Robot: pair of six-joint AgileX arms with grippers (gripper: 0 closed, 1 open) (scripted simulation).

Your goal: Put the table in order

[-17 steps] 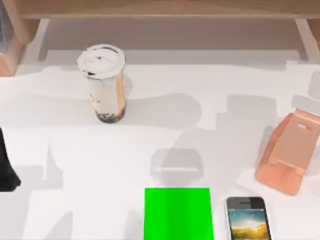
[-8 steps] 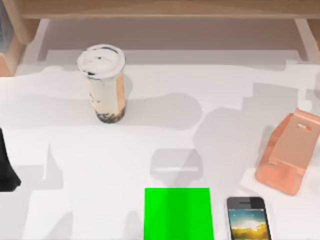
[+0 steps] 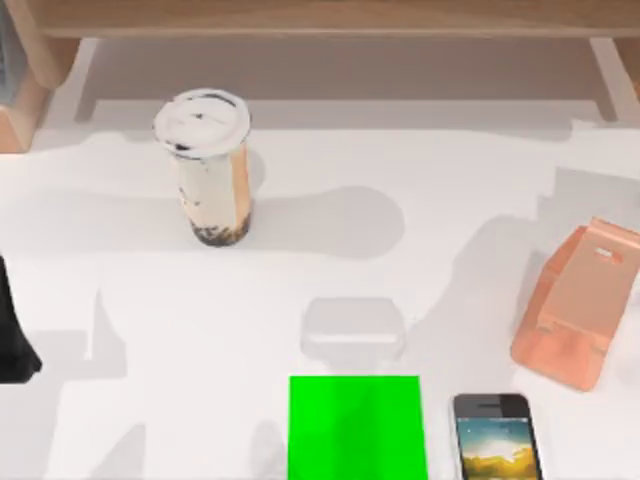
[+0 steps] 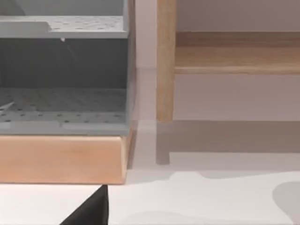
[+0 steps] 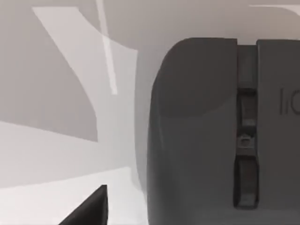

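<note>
The white table [image 3: 200, 330] carries a lidded milk-tea cup [image 3: 208, 165] standing upright at the back left. A bright green mat [image 3: 356, 427] lies at the front edge, with a phone [image 3: 497, 437] face up just to its right. A peach phone stand [image 3: 578, 303] sits at the right. A dark part of my left arm [image 3: 12, 335] shows at the left edge, far from all of these. A black tip of my left gripper [image 4: 89, 211] hangs over bare tabletop. A black tip of my right gripper [image 5: 89, 208] is beside a large dark grey block [image 5: 197, 131].
A faint pale grey rounded shape [image 3: 352, 330] lies just behind the green mat. A light wooden structure [image 3: 320, 20] runs along the back edge. A grey perforated shelf on a wooden base [image 4: 63, 117] and a wooden post [image 4: 165, 61] stand at the back left.
The large shadow over the table's right half has slid to the right, toward the phone stand. The cup, mat, phone, stand and left arm have stayed in place.
</note>
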